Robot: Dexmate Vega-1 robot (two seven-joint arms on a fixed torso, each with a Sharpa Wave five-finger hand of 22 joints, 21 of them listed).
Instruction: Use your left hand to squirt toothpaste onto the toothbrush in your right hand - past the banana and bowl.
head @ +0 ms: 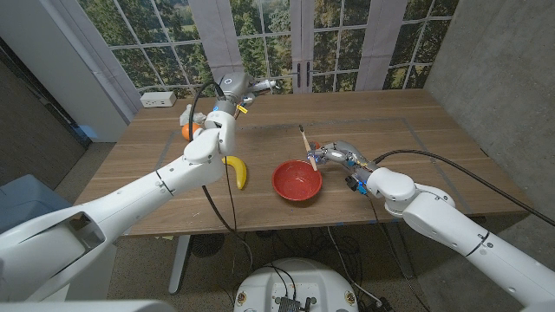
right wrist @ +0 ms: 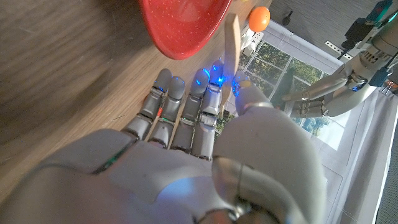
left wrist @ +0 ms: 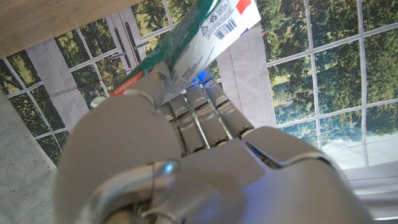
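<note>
My left hand (head: pixel 231 97) is raised over the far part of the table and grips a green, red and white toothpaste tube (head: pixel 263 85); the tube (left wrist: pixel 200 36) juts out past my fingers (left wrist: pixel 198 118). My right hand (head: pixel 335 157) hovers beside the red bowl (head: pixel 297 180) and holds a wooden toothbrush (head: pixel 304 140) that points up and away. The toothbrush handle (right wrist: pixel 231 55) rises between my fingers (right wrist: pixel 186 109), with the bowl (right wrist: pixel 180 25) just beyond. The tube and the brush are well apart. A banana (head: pixel 237 172) lies left of the bowl.
An orange ball (head: pixel 187 131) sits on the table behind my left arm, and a white power strip (head: pixel 158 99) lies at the far left corner. Cables trail along the right arm. Windows stand behind the table (head: pixel 390 113).
</note>
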